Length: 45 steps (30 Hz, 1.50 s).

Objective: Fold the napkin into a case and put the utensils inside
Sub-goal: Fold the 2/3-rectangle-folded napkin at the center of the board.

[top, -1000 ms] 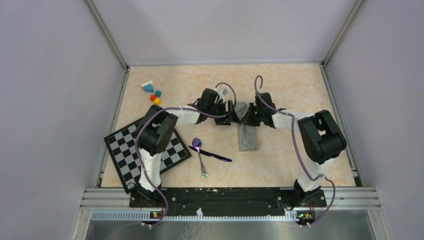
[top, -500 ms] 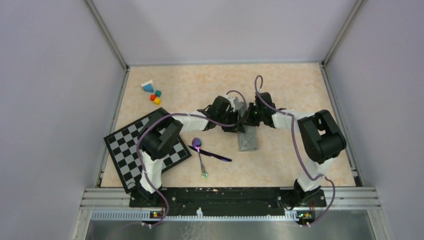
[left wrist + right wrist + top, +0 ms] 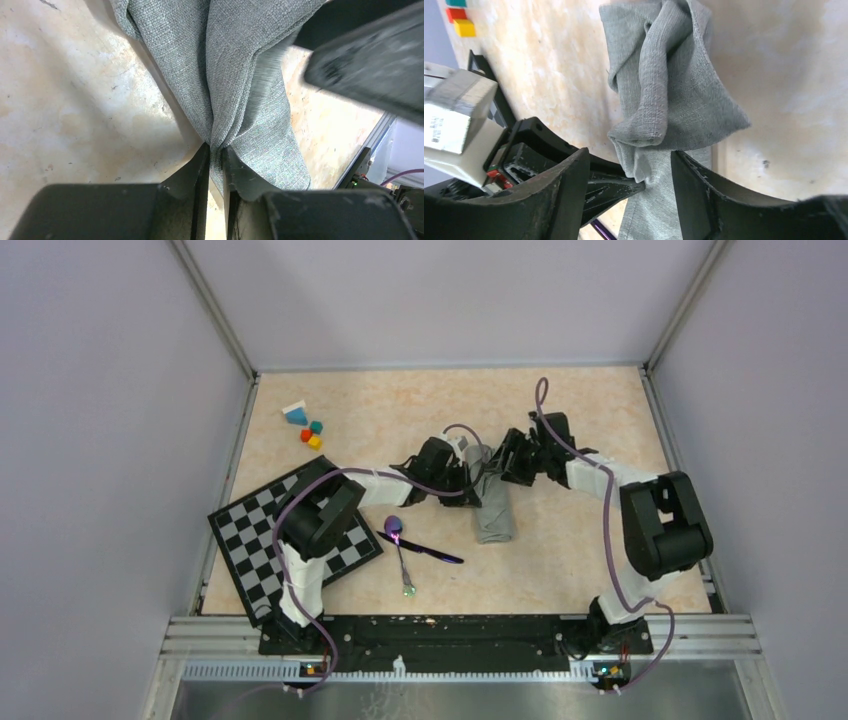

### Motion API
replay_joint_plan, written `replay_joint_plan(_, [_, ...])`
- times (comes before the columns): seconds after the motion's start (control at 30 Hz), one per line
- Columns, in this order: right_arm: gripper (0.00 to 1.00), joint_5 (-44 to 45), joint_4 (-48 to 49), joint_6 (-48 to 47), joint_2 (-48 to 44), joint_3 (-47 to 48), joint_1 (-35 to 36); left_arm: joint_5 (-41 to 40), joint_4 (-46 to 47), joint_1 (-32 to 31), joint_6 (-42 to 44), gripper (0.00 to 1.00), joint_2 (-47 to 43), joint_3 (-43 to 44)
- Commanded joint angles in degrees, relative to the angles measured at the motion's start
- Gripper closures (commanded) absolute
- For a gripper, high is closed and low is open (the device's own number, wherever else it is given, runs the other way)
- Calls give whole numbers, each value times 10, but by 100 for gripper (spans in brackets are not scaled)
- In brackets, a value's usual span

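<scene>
left gripper [image 3: 215, 151] pinches woven grey-green napkin [image 3: 240, 65] fold; right gripper [image 3: 629, 161] spread apart.

Probably lab: plain enclosure walls [image 3: 100, 390], aluminium frame [image 3: 710, 628].

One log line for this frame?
step: folding napkin | left gripper: shut on napkin | right gripper: open, straddling napkin | utensils: on table, outside napkin

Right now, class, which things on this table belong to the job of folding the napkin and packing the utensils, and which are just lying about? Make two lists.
Belong to the job:
- napkin
- spoon
- dark stick

Just lying about:
- checkered board
- coloured blocks
</scene>
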Motion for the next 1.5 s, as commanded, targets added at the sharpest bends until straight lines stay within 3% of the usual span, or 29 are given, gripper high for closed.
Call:
replay_joint_plan(0.0, [37,-29,1,-21,-36,3,-26,-11,-33,-2,2,80,-2,-28])
replay_joint_plan(0.13, [31,-26,14,-22,-20,15,-31,-7,-31,-2,1,81,-2,-27])
replay_joint_plan(0.4, [30,-24,49,-15,25,35,-31,-1,-32,-2,4,83,-2,-23])
replay_joint_plan(0.7, [48,-35,64,14,57,88,15,5,-12,-3,0,83,-5,-32])
replay_joint_plan(0.93, [45,-35,79,34,100,115,48,-2,-8,-2,3,77,-28,-44])
replay_joint_plan(1.17, [40,-112,60,13,137,162,49,4,14,12,-1,56,-98,-104])
replay_joint_plan(1.47, [34,-145,-12,-20,18,114,38,22,-23,53,18,50,-198,-133])
